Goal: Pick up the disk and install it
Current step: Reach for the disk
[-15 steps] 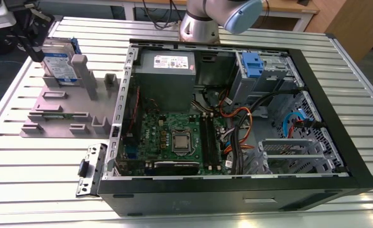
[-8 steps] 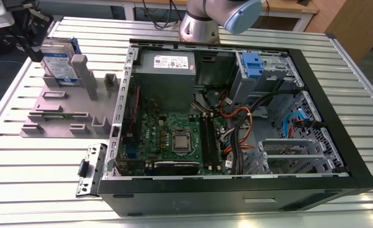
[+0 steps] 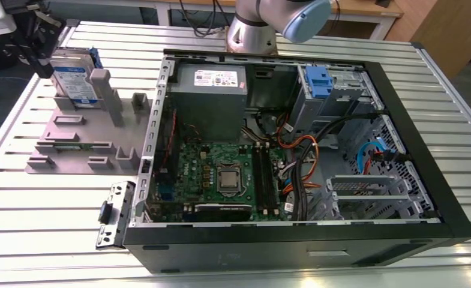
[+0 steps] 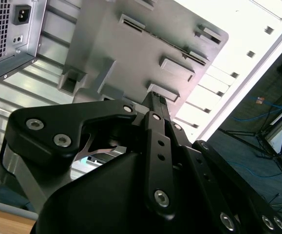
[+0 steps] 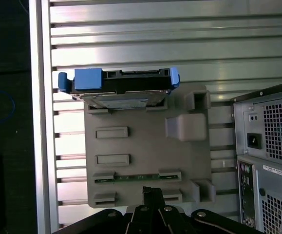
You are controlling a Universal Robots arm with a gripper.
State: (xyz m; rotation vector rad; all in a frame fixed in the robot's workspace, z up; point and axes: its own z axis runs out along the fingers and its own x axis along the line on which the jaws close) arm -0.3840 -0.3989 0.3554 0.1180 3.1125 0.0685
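Claw point(image 5: 150, 191) is closed and empty, tips pinched together in both wrist views point(image 4: 155, 97). It hangs above the grey fixture plate point(image 5: 141, 146), clear of it.

Just past the tips, a green board strip point(image 5: 131, 179) sits in the nearest fixture slot. The disk point(image 5: 123, 87) is at the fixture's far end from the claw, standing on edge in its slot, blue bracket around it, well apart from the tips. Not picked yet. The exterior view shows it upright point(image 3: 74, 81) beside a grey post point(image 3: 101, 90).

Risks as I read them:
- A descent with closed tips would hit the disk's top edge rather than straddle it.
- A grip on the blue plastic instead of the metal body could flex and slip, and the disk would twist.
- An off-vertical pull could bind the disk in its slot. I can't see any fastening, so the fixture might lift off the tabletop point(image 5: 131, 39).
- The post next to the disk leaves little room on that side, so a finger could clip it.

Off to the claw's side is the open computer case point(image 3: 427, 150). Its drive cage point(image 3: 319, 81) has orange and black cables point(image 3: 299, 150) close by. I'd guess they could snag a skewed disk.
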